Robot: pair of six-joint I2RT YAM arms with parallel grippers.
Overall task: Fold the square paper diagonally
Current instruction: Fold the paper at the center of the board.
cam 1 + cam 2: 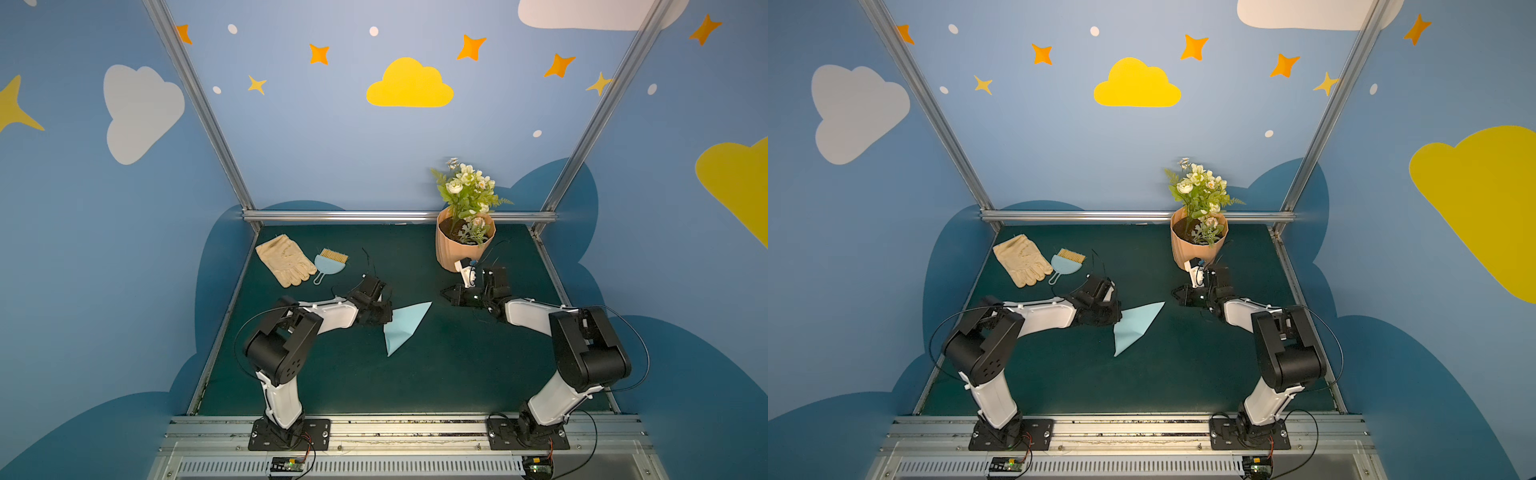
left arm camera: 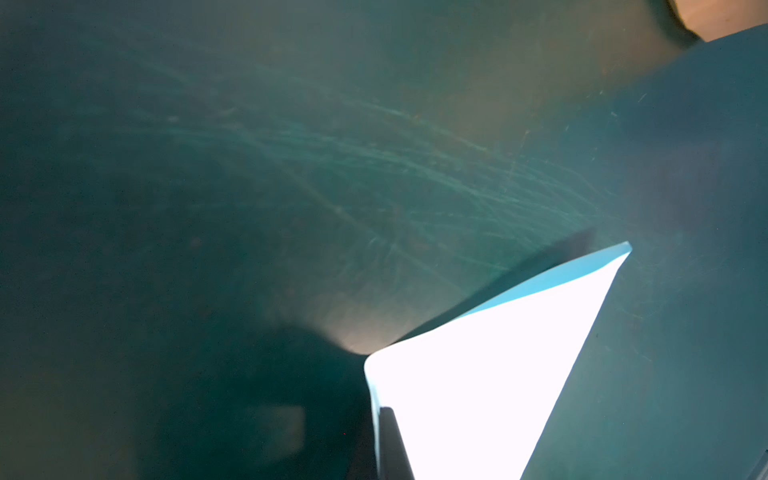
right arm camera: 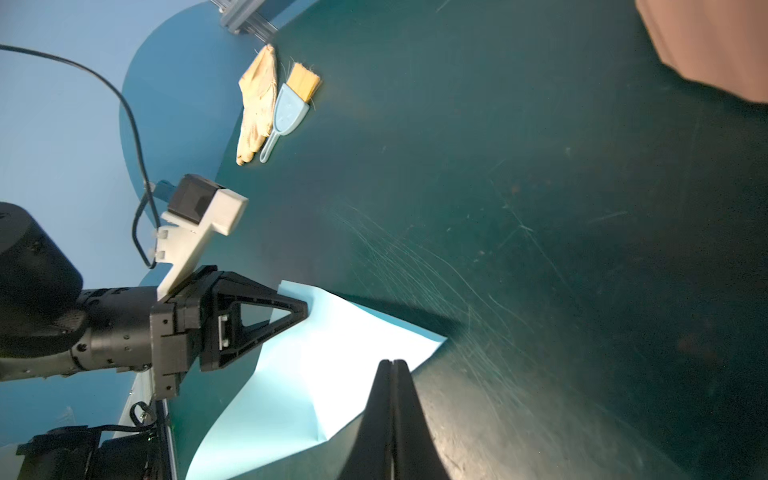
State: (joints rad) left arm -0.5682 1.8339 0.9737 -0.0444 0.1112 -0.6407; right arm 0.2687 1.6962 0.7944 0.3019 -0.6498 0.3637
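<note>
**Item:** paper (image 1: 405, 326). Light blue, triangular in outline in both top views, with one long point aimed toward the pot (image 1: 451, 253).

**Location:** on the bench (image 1: 457, 374), nearer the robot than the pot and to its left, well apart from it.

**Condition:** folded over on the diagonal. In the left wrist view a narrow strip of the lower layer shows along one edge. In the right wrist view the sheet bows up with a shadow beneath, so it does not lie flat.

**Left gripper** (image 3: 303, 309): at the paper's side away from the pot. The jaws are closed and appear to be pinching the sheet's corner there.

**Right gripper** (image 1: 444, 292): between pot and paper, just off the paper's point and not touching it. The jaws are closed and empty.

**Also present:** glove (image 1: 284, 259) and brush (image 1: 330, 264), far to the pot's left, untouched.

**Status, judged:** the fold is made in the main. Outstanding: press the crease flat, check that the edges meet, let go.
</note>
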